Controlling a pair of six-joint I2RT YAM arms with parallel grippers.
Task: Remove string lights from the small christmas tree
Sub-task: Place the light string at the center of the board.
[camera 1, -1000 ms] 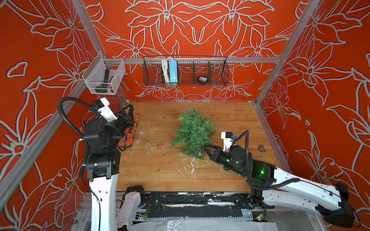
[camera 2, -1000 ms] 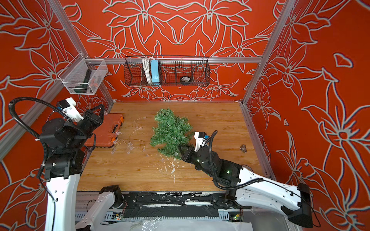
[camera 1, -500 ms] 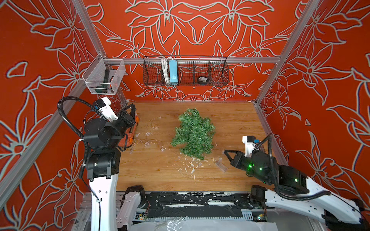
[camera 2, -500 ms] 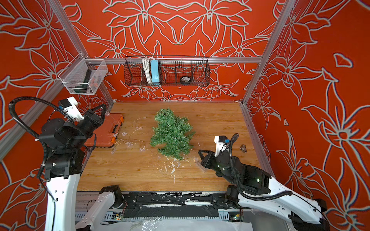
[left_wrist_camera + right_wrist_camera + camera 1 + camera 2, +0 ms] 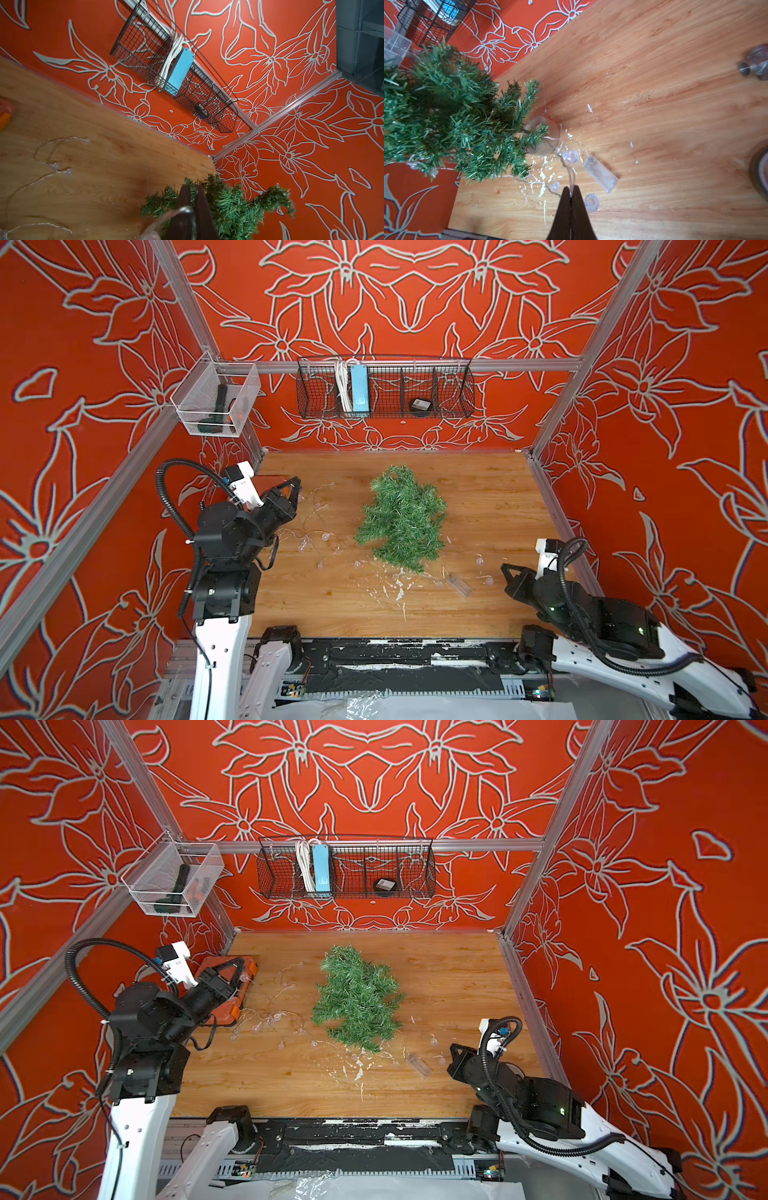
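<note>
Across the worktop (image 5: pixel 490 497), skirting the foot of the tree (image 5: pixel 401 518), the string lights (image 5: pixel 326 536) run crosswise from closed left pincer (image 5: pixel 296 484) to closed right pincer (image 5: pixel 571 191); each appears to nip the wire, battery box (image 5: pixel 600 176) nearer the right.

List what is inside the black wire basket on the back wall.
The wire basket holds a coiled white cable, a blue power strip and a small black object. The strip hides whatever is behind it.
</note>
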